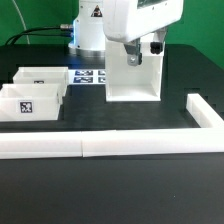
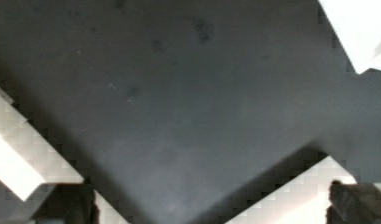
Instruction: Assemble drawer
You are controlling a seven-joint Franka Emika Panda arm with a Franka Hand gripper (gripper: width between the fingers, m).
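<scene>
The tall white box casing (image 1: 133,75) stands upright at the table's middle, its open side facing the camera. My gripper (image 1: 135,52) is over bare table in front of the casing. In the wrist view my gripper (image 2: 208,205) has its dark fingertips (image 2: 62,207) far apart, so it is open. White surfaces (image 2: 297,190) show between them, and I cannot tell if they touch. Two trays with tags lie at the exterior view's left, one further back (image 1: 42,78) and one nearer (image 1: 28,104).
The marker board (image 1: 90,76) lies behind the trays beside the casing. Long low white border bars run along the front (image 1: 100,146) and the exterior view's right (image 1: 205,113). The arm's base stands at the back.
</scene>
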